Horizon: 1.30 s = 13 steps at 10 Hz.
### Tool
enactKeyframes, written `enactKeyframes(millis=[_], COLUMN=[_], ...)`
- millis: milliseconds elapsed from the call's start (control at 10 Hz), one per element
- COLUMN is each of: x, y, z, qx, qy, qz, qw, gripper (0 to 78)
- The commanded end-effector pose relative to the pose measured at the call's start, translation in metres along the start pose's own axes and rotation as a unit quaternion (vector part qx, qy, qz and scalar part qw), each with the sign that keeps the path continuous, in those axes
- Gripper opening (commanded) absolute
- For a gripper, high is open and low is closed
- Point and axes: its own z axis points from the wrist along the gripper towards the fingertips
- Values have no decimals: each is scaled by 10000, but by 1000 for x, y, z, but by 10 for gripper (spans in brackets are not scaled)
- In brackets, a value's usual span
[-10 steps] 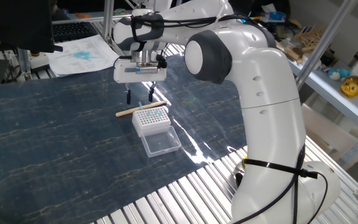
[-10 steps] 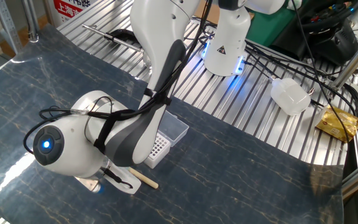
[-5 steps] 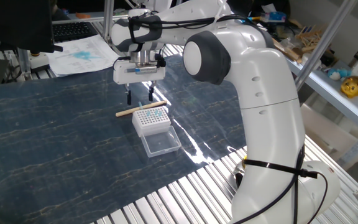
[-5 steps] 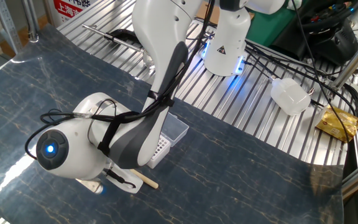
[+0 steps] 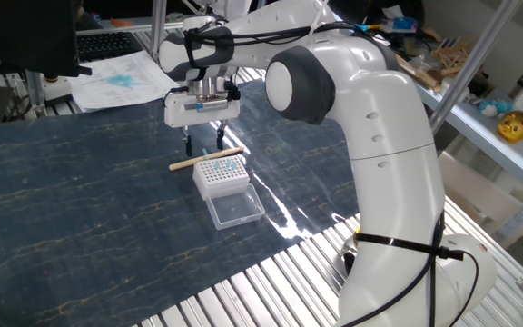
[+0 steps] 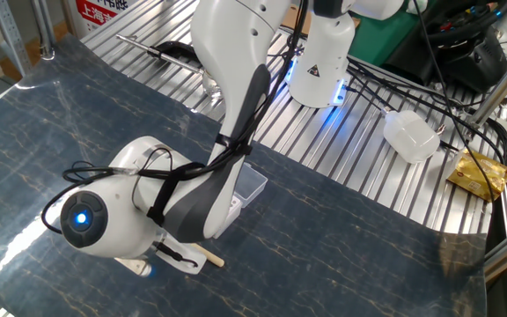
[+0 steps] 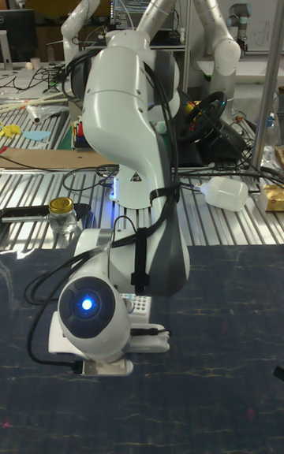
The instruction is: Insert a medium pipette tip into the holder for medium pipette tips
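The holder (image 5: 222,175) is a small white rack with a grid of holes and some teal tips in its right rows. Its clear lid (image 5: 236,210) lies open toward the front. My gripper (image 5: 204,141) hangs just behind the rack, above the mat, open, and I see a small teal tip between its dark fingers (image 5: 187,143). This loose medium pipette tip is by the stick, at the back edge of the rack. In the other fixed view my arm hides most of the holder (image 6: 232,208), and only the lid (image 6: 250,184) shows well. In the tall view a corner of the holder (image 7: 140,306) peeks out behind my wrist.
A long beige wooden stick (image 5: 205,160) lies on the blue mat (image 5: 80,200) between my gripper and the rack; its end (image 6: 208,256) shows in the other fixed view. Papers (image 5: 116,77) lie at the back left. Metal slats (image 5: 271,282) border the mat's front edge.
The hand and wrist have barely moved over the stick. The gripper stays open, and the rack and stick have not moved.
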Motion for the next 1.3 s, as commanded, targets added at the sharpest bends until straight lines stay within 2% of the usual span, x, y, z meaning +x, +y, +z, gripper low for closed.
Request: enactKeyframes(millis=[100, 400, 500, 800, 1300], x=[1, 1, 1, 1, 1], y=[1, 1, 1, 1, 1], z=[-2, -2, -2, -2, -2], qx=[7, 72, 199, 255, 240], qy=[-1, -1, -8, -5, 3], qz=[-4, -43, -60, -66, -77], qw=[10000, 10000, 9998, 9997, 9997], gripper=[775, 775, 775, 775, 775])
